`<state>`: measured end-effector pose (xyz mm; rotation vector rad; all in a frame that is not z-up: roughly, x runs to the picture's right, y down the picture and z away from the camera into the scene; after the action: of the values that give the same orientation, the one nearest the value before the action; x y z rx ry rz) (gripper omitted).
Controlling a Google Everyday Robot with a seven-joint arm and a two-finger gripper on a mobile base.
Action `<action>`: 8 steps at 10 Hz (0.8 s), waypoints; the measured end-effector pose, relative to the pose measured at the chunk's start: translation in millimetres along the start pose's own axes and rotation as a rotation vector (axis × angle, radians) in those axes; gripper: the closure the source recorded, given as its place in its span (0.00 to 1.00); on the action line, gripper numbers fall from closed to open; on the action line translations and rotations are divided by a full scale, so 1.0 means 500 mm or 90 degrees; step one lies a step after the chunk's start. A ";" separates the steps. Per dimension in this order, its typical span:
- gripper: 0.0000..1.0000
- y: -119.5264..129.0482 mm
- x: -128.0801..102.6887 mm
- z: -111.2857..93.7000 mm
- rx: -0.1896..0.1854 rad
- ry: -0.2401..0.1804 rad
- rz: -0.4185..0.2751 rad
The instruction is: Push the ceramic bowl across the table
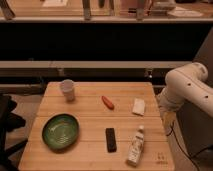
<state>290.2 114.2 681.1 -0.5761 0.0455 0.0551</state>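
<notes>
White robot arm beside the tabletop's right edge is partly in view; your gripper can't be made out clearly, so you cannot tell how open it is. Dark shelving runs behind the light plank tabletop, where the green ceramic bowl sits near its front-left corner.

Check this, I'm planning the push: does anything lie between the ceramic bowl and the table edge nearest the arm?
Yes. Toward that edge from the ceramic bowl lie the black remote, then the bottle. The tool can't be made out clearly; the white arm shows beside the table.
</notes>
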 end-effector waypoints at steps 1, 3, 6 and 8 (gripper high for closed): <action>0.20 0.000 0.000 0.000 0.000 0.000 0.000; 0.20 0.000 0.000 0.000 0.000 0.000 0.000; 0.20 0.000 0.000 0.000 0.000 0.000 0.000; 0.20 0.011 -0.018 0.001 0.003 0.007 -0.022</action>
<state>280.8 118.6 678.9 -0.5723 0.0466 0.0178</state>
